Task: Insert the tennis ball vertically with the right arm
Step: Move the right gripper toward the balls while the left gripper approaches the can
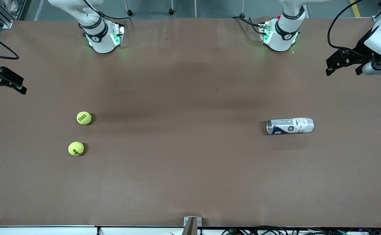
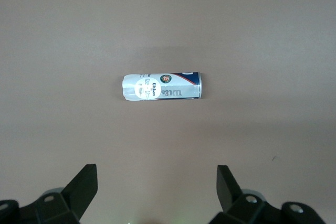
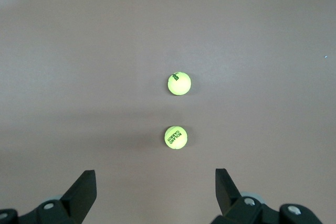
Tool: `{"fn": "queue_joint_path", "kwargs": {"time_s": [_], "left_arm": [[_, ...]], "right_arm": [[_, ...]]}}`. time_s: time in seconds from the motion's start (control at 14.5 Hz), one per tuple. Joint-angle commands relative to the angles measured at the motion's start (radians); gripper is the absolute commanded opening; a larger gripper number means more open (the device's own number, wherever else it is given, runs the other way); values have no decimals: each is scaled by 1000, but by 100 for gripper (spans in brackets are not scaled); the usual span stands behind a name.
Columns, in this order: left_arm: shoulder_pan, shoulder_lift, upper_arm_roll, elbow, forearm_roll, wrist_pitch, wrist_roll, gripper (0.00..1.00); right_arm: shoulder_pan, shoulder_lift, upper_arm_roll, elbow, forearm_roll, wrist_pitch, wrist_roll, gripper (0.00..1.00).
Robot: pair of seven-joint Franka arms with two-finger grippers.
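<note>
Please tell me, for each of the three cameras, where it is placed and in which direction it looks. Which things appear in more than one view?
Front view: high, facing both arm bases, over the whole table; left gripper and right gripper wait open at the ends.
Left wrist view: looks down past its open left gripper at the lying can.
Right wrist view: looks down past its open right gripper at two tennis balls.
Shared: front view also shows the can and both balls.

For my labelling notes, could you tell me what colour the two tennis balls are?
Both tennis balls are yellow-green with dark print; clearest in the right wrist view.
</note>
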Motion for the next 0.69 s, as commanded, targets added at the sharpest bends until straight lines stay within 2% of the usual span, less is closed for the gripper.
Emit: {"fn": "queue_joint_path", "kwargs": {"time_s": [0.0, 0.21, 0.34, 0.62], "left_arm": [[-4, -19, -3, -13, 21, -10, 15, 100], [-4, 5, -10, 19, 8, -7, 16, 100], [-4, 57, -13, 63, 10, -26, -5, 100], [1, 77, -7, 50, 8, -38, -78, 100]], "right_arm": [[-5, 4, 7, 13, -11, -10, 7, 100], [-7, 4, 7, 13, -11, -10, 7, 100], [-8, 4, 7, 12, -11, -11, 10, 100], [-37, 20, 5, 10, -11, -10, 10, 100]]}}
